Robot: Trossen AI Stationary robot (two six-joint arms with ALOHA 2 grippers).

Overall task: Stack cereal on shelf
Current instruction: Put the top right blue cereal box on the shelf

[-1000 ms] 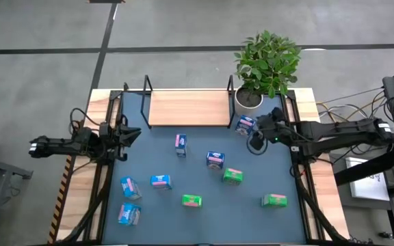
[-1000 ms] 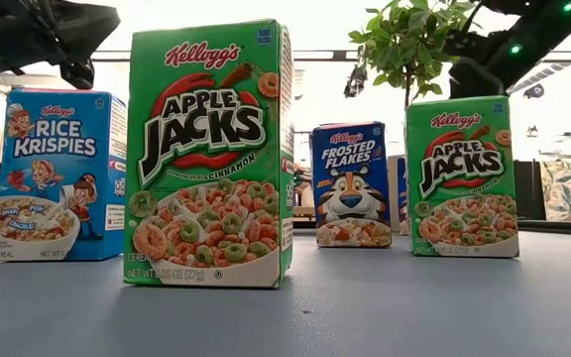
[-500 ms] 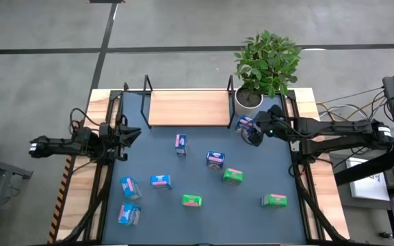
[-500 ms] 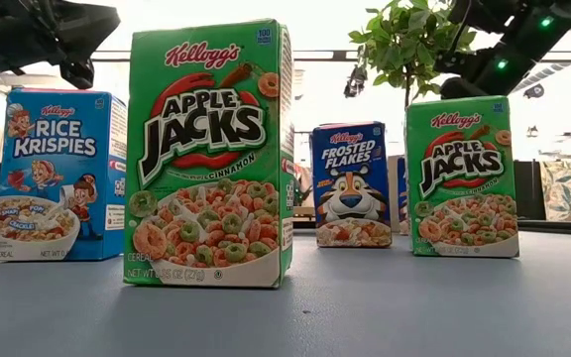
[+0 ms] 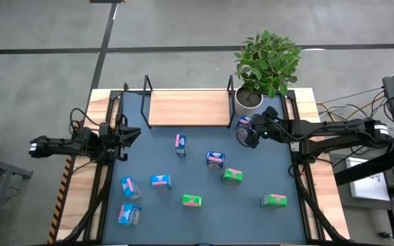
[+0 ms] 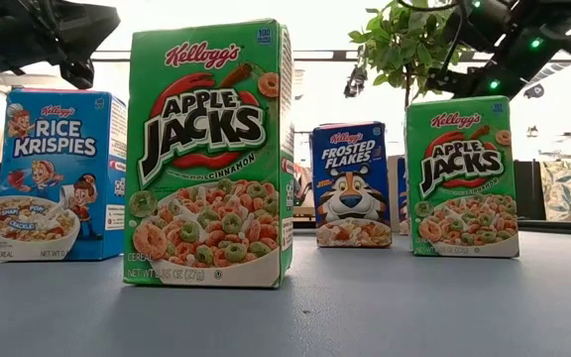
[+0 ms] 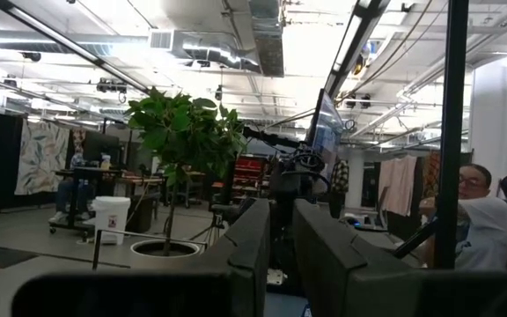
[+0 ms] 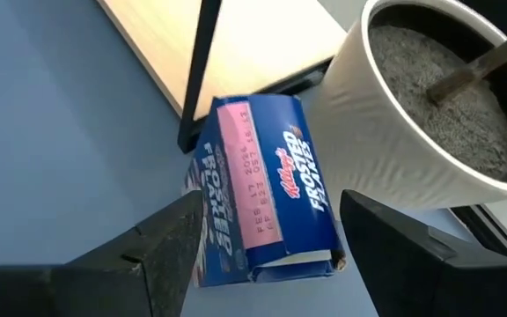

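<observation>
**Right gripper closes in on the blue box by the pot**

Over the last second the right gripper (image 5: 247,134) has lowered toward the Frosted Flakes box (image 8: 262,198). It now hovers over it, fingers (image 8: 170,242) spread wide on either side, not gripping. The box lies between the shelf (image 5: 189,108) end and the white pot (image 8: 429,123), just beside both. The left gripper (image 5: 130,137) has not moved from the table's left edge, fingers narrow, empty. The other boxes lie where they were.
</observation>
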